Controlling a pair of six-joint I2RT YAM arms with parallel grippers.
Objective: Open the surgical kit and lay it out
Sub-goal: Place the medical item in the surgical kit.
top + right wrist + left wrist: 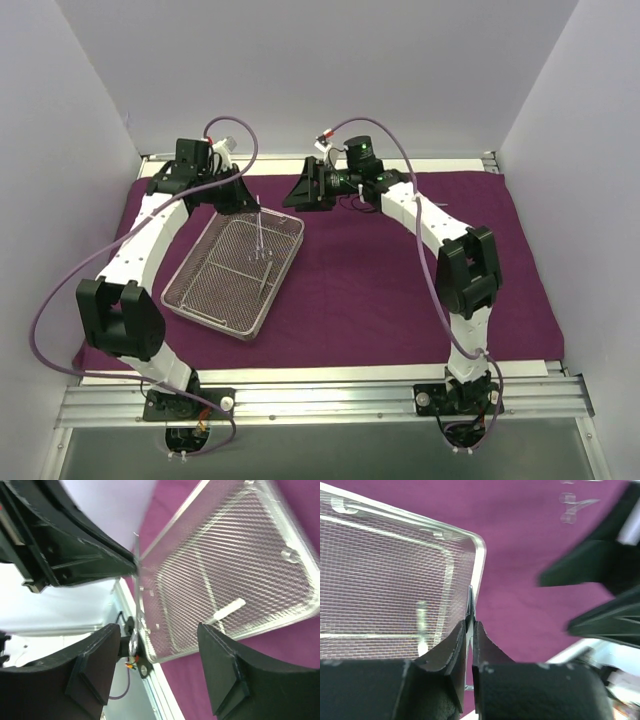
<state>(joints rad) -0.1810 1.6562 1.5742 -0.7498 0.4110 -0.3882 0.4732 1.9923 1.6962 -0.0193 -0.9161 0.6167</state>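
Observation:
The dark purple cloth wrap (400,280) lies spread flat over the table. The silver wire-mesh tray (205,290) sits on its left part. My left gripper (252,204) is shut on a thin metal instrument (259,232) that hangs down over the tray's far right corner; the instrument's blade edge (470,602) sticks out between the shut fingers (454,647). Another instrument (267,278) lies in the tray. My right gripper (296,190) is open and empty, just right of the left gripper, above the cloth. In the right wrist view the tray (280,615) lies beyond the open fingers (220,665).
White walls close in the left, back and right sides. A metal rail (320,395) runs along the near edge by the arm bases. The right half of the cloth (380,300) holds thin metal instruments, behind the right arm. The two grippers are close together at the tray's far corner.

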